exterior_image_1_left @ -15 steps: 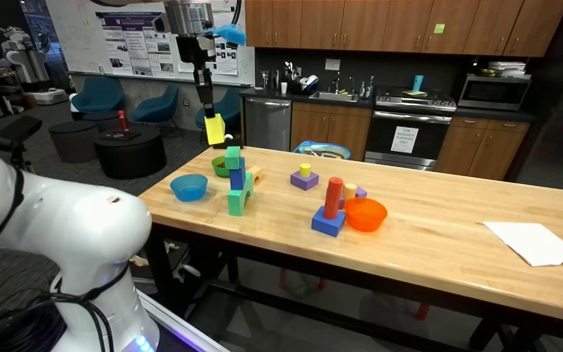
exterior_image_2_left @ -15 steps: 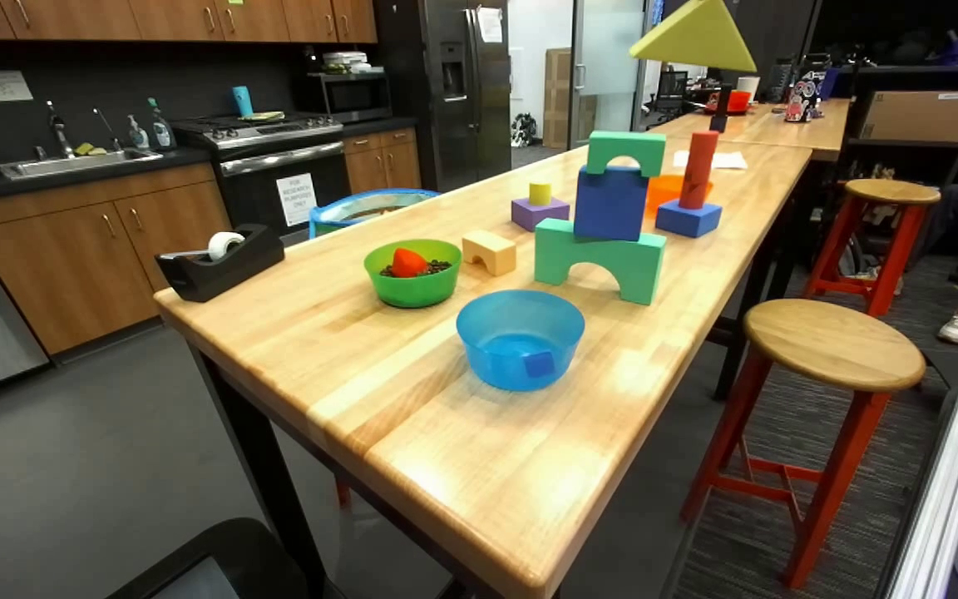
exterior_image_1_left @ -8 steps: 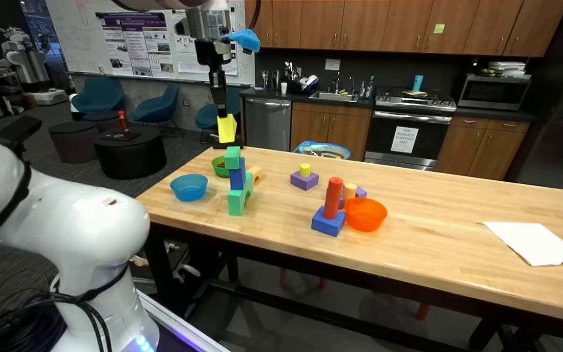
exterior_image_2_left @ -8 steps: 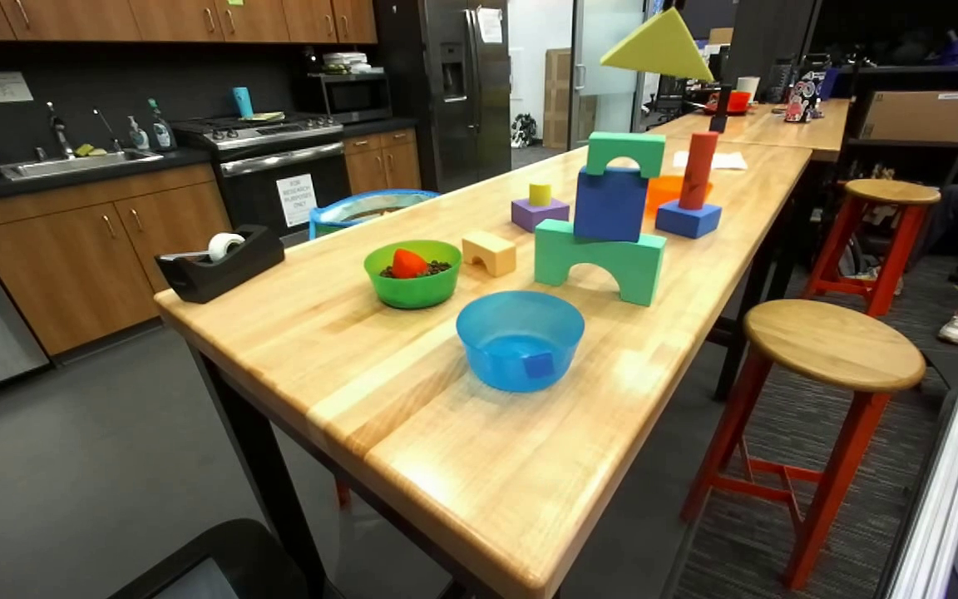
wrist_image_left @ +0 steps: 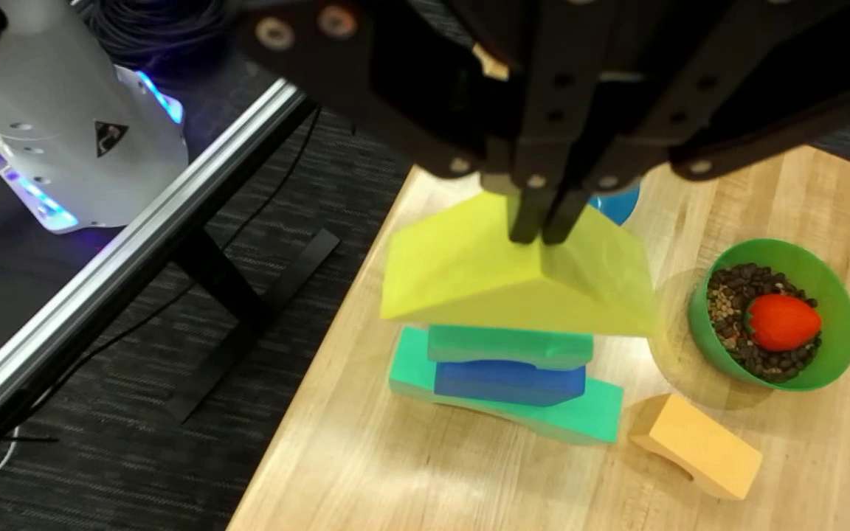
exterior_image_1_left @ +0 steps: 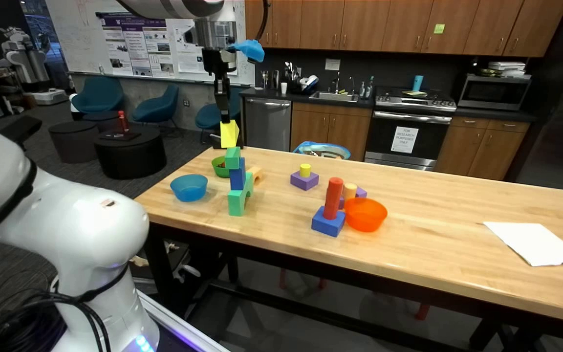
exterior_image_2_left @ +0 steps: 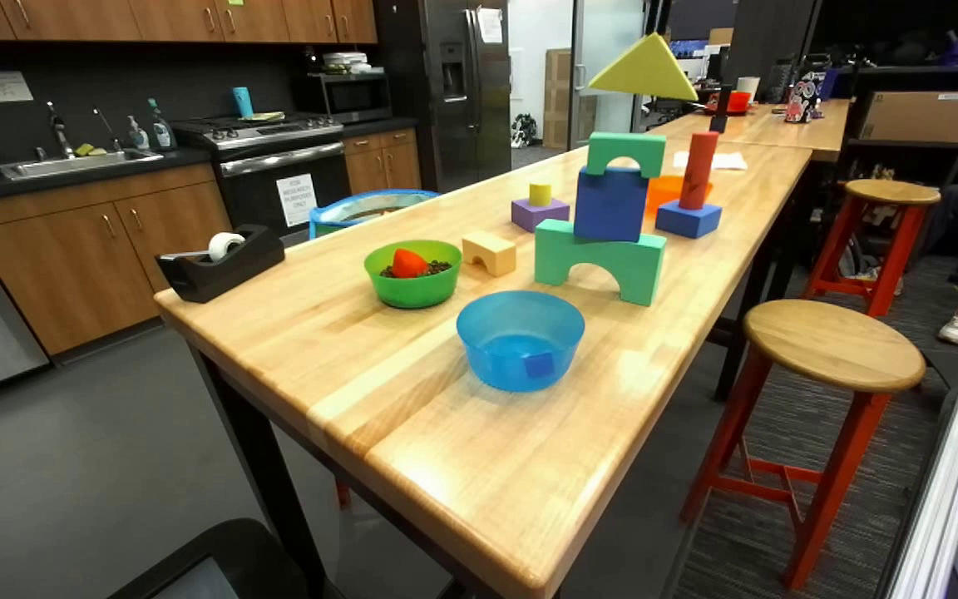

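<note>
A room with a kitchen spreads out behind everything: wooden cabinets (exterior_image_1_left: 359,24) above a stainless stove (exterior_image_1_left: 384,134), and teal chairs (exterior_image_1_left: 99,95) below a whiteboard (exterior_image_1_left: 78,44). A long wooden table (exterior_image_1_left: 433,205) fills the foreground, with round stools (exterior_image_2_left: 835,343) on red legs beside it. The white robot arm (exterior_image_1_left: 81,215) rises near one end of the table. A white sheet of paper (exterior_image_1_left: 535,242) lies on the wood, well apart from the blocks. Near the arm's end stands an upright stack (exterior_image_2_left: 612,193) of three: a large green arch (exterior_image_2_left: 599,253) as base, a blue block (exterior_image_2_left: 610,212) on it and a small green arch (exterior_image_2_left: 626,146) on top. Above the stack is the yellow triangular block (exterior_image_2_left: 647,73), held in the air, peak upward; the gripper (wrist_image_left: 541,234) has it by that peak, fingers drawn almost together. In an exterior view a gap shows between this block and the small green arch. A black tape dispenser (exterior_image_2_left: 229,273) sits at the table corner. The orange bowl (exterior_image_1_left: 365,220) is beside a red cylinder (exterior_image_1_left: 333,198) standing on a flat blue base (exterior_image_1_left: 328,225); the blue bowl (exterior_image_2_left: 500,366) and green bowl (exterior_image_2_left: 412,291) are nearer the stack. A tan arch (exterior_image_2_left: 491,245) lies between the green bowl and the large green arch. A purple block (exterior_image_1_left: 304,182) carries a small yellow cylinder (exterior_image_1_left: 305,170). In the green bowl a red strawberry (wrist_image_left: 784,323) rests on dark beans (wrist_image_left: 753,279).
</note>
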